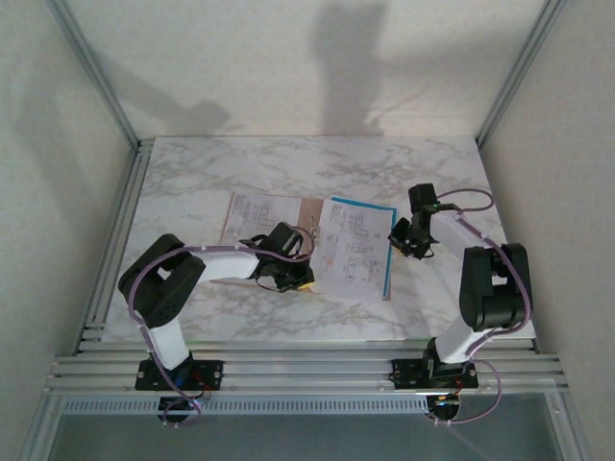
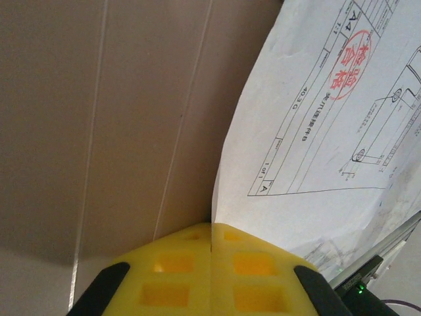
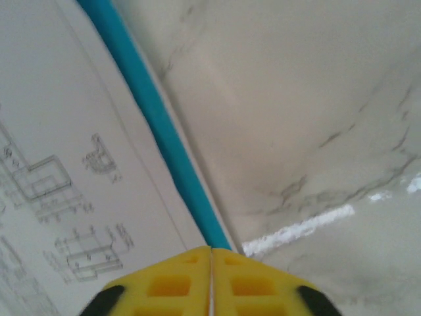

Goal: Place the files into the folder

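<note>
Closest to the left wrist camera, the left fingers (image 2: 210, 245) sit at 6 o'clock with their yellow pads pressed flat together. The corner of a white sheet (image 2: 309, 131) runs down into the seam between them, so they have that corner pinched. This paper carries line drawings, a title box and a red stamp. It curves up toward 1 o'clock, raised off the pinkish-tan folder (image 2: 99, 118) that spreads from 9 to 12 o'clock.

At the right wrist camera the right fingers (image 3: 210, 258) are almost shut and still closing at 6 o'clock. The blue strip (image 3: 151, 112) along the blue-edged sheet (image 3: 66, 145) slants from 11 o'clock down to their seam. I cannot tell whether paper is caught between the pads. Marble worktop (image 3: 309, 105) lies from 12 to 4 o'clock.

From above, the folder (image 1: 309, 213) lies open a little toward 9 o'clock from the middle of the worktop (image 1: 288, 163), with a second sheet (image 1: 252, 217) flat on its left leaf. The blue-edged sheet (image 1: 354, 245) lies on the folder's right leaf. The left fingers (image 1: 291, 276) are at this sheet's 7 o'clock corner and the right fingers (image 1: 404, 240) at its 3 o'clock edge.
</note>
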Robot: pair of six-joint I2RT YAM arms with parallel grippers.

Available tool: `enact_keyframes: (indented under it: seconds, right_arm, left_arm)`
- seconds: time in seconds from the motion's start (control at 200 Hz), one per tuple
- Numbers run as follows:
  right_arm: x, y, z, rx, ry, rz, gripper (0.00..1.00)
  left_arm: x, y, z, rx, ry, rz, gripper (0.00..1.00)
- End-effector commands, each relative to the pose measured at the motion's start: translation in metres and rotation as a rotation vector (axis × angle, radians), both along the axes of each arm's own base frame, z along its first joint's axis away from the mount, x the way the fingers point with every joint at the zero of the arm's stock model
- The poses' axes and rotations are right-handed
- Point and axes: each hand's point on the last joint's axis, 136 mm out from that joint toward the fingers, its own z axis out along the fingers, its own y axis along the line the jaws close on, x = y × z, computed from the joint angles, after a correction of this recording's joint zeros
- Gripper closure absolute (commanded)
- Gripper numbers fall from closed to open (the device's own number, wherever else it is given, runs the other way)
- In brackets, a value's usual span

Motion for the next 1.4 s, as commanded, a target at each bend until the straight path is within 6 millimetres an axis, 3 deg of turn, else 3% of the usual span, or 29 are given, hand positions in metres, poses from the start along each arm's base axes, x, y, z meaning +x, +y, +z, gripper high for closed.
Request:
enact_keyframes:
  seconds: [0.0, 0.16, 0.35, 0.671, 0.791, 0.971, 1.212, 1.282, 1.392]
  right_arm:
    - [0.019, -0.017, 0.002, -0.073, -0.003, -0.064, 0.99]
    - [0.034, -0.018, -0.012, -0.075, 0.025, -0.07, 1.0]
    - [0.04, -0.013, -0.024, -0.058, 0.063, -0.065, 1.0]
    - [0.043, 0.004, -0.023, 0.032, 0.046, -0.049, 1.0]
    - [0.042, 0.001, -0.013, 0.019, 0.032, -0.042, 1.0]
    - [0.045, -0.018, 0.016, -0.095, -0.008, -0.047, 1.0]
    - [0.079, -0.009, 0.039, -0.067, -0.1, -0.007, 1.0]
    - [0.095, 0.002, 0.041, -0.024, -0.125, 0.03, 1.0]
    - [0.117, 0.014, 0.038, 0.006, -0.129, 0.082, 1.0]
  left_arm:
    - [0.005, -0.002, 0.01, -0.007, -0.02, 0.008, 0.88]
    - [0.008, -0.003, 0.012, -0.005, -0.028, 0.007, 0.78]
    - [0.014, -0.006, 0.012, 0.006, -0.038, 0.0, 0.78]
    - [0.03, -0.014, 0.013, 0.02, -0.063, 0.006, 0.69]
    - [0.033, -0.011, 0.014, 0.04, -0.076, 0.009, 0.64]
    - [0.033, 0.01, 0.024, 0.141, -0.11, 0.039, 0.5]
    - [0.027, 0.047, 0.037, 0.336, -0.169, 0.025, 0.44]
    - [0.02, 0.038, 0.042, 0.307, -0.19, -0.041, 0.48]
    - [0.003, -0.006, 0.056, 0.203, -0.244, -0.235, 0.62]
